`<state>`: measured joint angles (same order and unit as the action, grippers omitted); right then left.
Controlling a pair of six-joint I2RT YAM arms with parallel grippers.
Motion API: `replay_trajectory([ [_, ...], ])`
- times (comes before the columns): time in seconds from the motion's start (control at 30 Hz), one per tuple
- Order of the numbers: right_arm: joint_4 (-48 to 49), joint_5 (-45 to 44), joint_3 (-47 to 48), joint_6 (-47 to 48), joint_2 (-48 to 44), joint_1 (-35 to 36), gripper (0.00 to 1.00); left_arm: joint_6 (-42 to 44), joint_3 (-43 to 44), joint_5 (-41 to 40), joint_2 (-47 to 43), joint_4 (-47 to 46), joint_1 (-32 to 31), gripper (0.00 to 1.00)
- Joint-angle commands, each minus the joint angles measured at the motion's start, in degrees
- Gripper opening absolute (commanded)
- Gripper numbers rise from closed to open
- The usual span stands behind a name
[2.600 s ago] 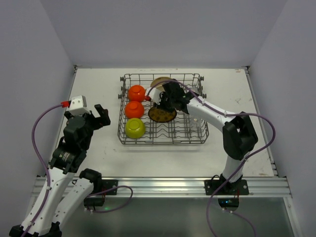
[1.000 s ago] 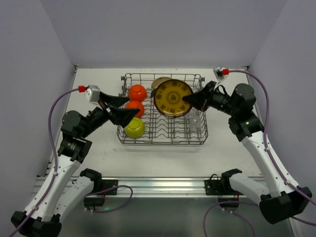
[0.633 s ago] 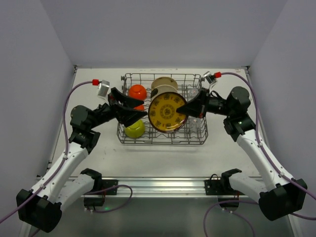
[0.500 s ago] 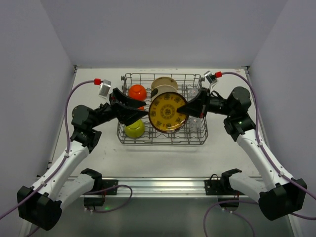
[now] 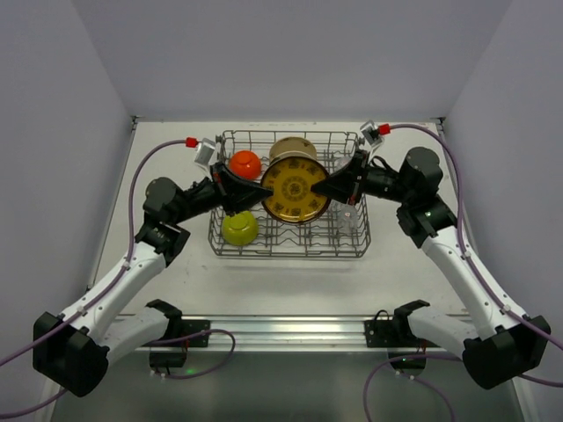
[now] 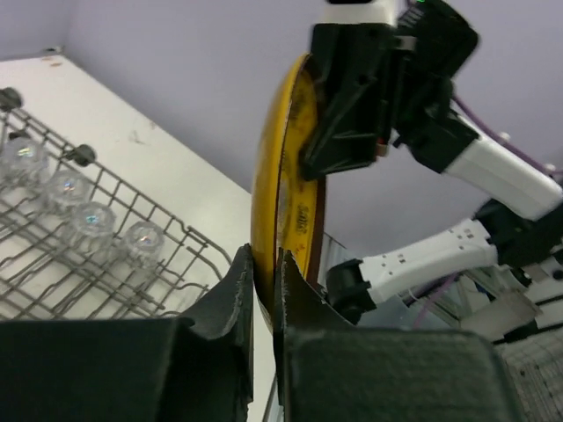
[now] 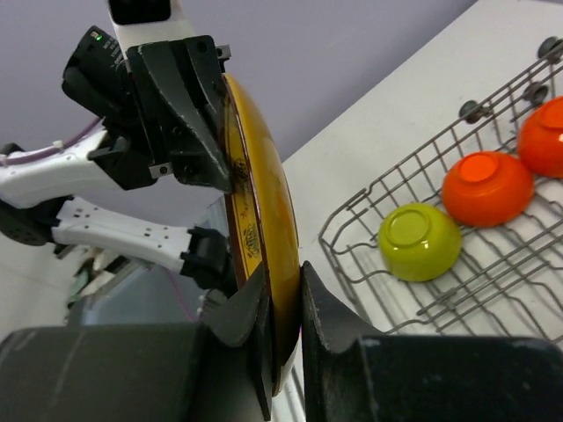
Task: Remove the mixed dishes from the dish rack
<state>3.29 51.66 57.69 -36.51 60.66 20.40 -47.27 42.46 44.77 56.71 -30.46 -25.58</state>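
Note:
A round plate [image 5: 295, 189] with a dark brown pattern hangs on edge above the grey wire dish rack [image 5: 290, 253]. My left gripper [image 5: 262, 187] is shut on its left rim and my right gripper [image 5: 315, 191] on its right rim. The left wrist view shows the yellow plate edge [image 6: 273, 193] pinched between my left gripper [image 6: 266, 272], and the right wrist view shows the plate [image 7: 264, 202] clamped in my right gripper [image 7: 283, 299]. In the rack stand two orange bowls [image 5: 244, 164], a yellow-green bowl [image 5: 239, 228], another plate [image 5: 293, 148] and small clear glasses [image 5: 352, 220].
The rack sits mid-table on a white surface, with bare table [image 5: 167, 158] to its left and bare table [image 5: 413, 167] to its right. Grey walls close in the sides and back. A metal rail [image 5: 290, 330] runs along the near edge.
My left arm has reached in from the left and its gripper has shut on the plate's left rim. The right gripper keeps its hold, and the plate has been lifted well up out of the rack.

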Motion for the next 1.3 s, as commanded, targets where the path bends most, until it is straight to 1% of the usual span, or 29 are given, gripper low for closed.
replay_trajectory([
  [0.0,-1.62,-1.73,3.57,1.88,0.95,1.83,0.00,4.46,4.12,-4.41,1.47,6.01,-0.78,0.00],
  [0.07,-1.18,-2.70,3.04,1.88,1.12,1.83,0.00,5.42,4.56,-6.62,0.95,9.09,-0.78,0.00],
  [0.1,-1.01,-3.05,2.87,1.88,1.21,1.83,0.01,5.60,4.39,-9.33,0.51,9.88,-0.78,0.00],
  [0.13,-0.74,-3.66,2.43,1.62,1.12,1.83,0.10,5.69,4.30,-10.83,-0.01,10.94,-0.78,0.00],
  [0.17,-0.91,-5.50,2.25,1.62,1.04,1.83,0.49,5.95,4.30,-12.24,-1.06,11.55,-0.78,0.00],
  [0.2,-1.18,-6.91,2.08,1.62,0.69,1.83,0.70,6.04,4.65,-15.30,-1.51,13.39,-0.78,0.00],
  [0.23,-1.70,-8.23,1.99,1.45,0.42,1.83,0.86,6.22,5.00,-17.07,-2.03,14.71,-0.78,0.00],
  [0.27,-3.01,-11.90,1.99,1.44,0.16,1.75,0.99,6.74,5.53,-20.83,-2.91,15.86,-0.78,0.00],
  [0.3,-3.81,-14.19,2.07,1.53,-0.02,1.40,0.99,6.92,6.84,-23.30,-3.44,17.35,-0.78,0.00],
  [0.33,-5.82,-16.57,2.51,2.23,-0.80,1.22,0.99,7.10,7.89,-26.81,-3.88,21.71,-0.78,0.00],
  [0.37,-8.97,-22.59,2.60,2.76,-1.33,0.96,0.99,7.53,9.12,-30.59,-4.67,24.28,-0.70,0.00],
  [0.4,-10.83,-26.83,2.86,3.37,-1.95,0.69,0.99,7.63,12.44,-39.41,-4.76,30.31,-0.52,0.00],
  [0.47,-16.54,-36.76,2.95,4.96,-4.23,0.60,0.99,7.28,17.19,-48.94,-2.59,39.21,0.09,0.00],
  [0.5,-17.43,-43.68,2.08,5.83,-5.02,0.52,0.99,6.49,23.14,-56.04,-1.00,47.16,2.36,0.00],
  [0.53,-17.87,-45.40,1.47,6.36,-6.94,0.43,0.99,5.70,25.98,-58.03,0.49,50.03,4.64,0.00],
  [0.57,-18.40,-46.20,0.94,6.80,-7.83,0.43,0.99,4.04,29.05,-58.65,3.21,51.54,11.19,0.00],
  [0.63,-19.19,-45.77,-0.21,7.24,-10.02,0.34,0.99,0.18,30.57,-57.53,7.34,53.66,19.30,0.00],
  [0.67,-19.63,-45.25,-0.30,7.33,-10.65,0.34,0.99,-1.32,31.01,-55.86,8.93,53.57,27.09,0.00],
  [0.73,-21.73,-44.98,-0.39,7.33,-11.88,0.43,0.99,-5.36,30.76,-53.05,14.53,51.74,34.17,0.00],
  [0.77,-22.44,-45.07,-0.82,7.16,-13.28,0.34,0.99,-6.25,29.45,-51.12,16.40,47.99,38.11,0.00],
  [0.87,-24.03,-44.19,-2.23,7.33,-17.22,0.34,0.99,-7.58,25.42,-47.07,24.13,39.37,41.39,0.00],
  [0.9,-24.12,-43.93,-3.45,7.77,-18.38,0.34,0.99,-7.58,24.70,-47.93,25.89,35.42,41.58,0.00],
  [0.93,-24.55,-44.27,-3.98,8.03,-19.61,0.34,0.99,-8.62,24.43,-48.81,29.39,34.51,42.10,0.00],
  [0.97,-24.82,-44.36,-4.51,8.38,-21.88,0.34,0.99,-8.63,23.82,-47.42,31.08,32.76,42.63,0.00],
  [1.0,-25.17,-44.71,-5.21,9.17,-23.04,0.34,0.99,-8.46,23.90,-46.37,32.75,28.31,43.07,0.00],
  [1.03,-25.61,-44.45,-5.57,9.61,-24.09,0.34,0.99,-8.28,24.16,-45.66,35.81,27.39,43.42,0.00],
  [1.07,-25.96,-43.93,-5.75,10.14,-25.06,0.34,0.99,-7.67,24.42,-45.04,37.06,25.12,43.86,0.00],
  [1.13,-27.01,-43.14,-6.19,11.11,-27.26,0.34,0.99,-7.05,24.43,-45.04,40.04,24.40,44.30,0.00],
  [1.27,-28.34,-42.60,-5.93,12.95,-28.06,0.43,0.99,-8.02,21.27,-42.32,42.34,20.55,44.83,0.00],
])
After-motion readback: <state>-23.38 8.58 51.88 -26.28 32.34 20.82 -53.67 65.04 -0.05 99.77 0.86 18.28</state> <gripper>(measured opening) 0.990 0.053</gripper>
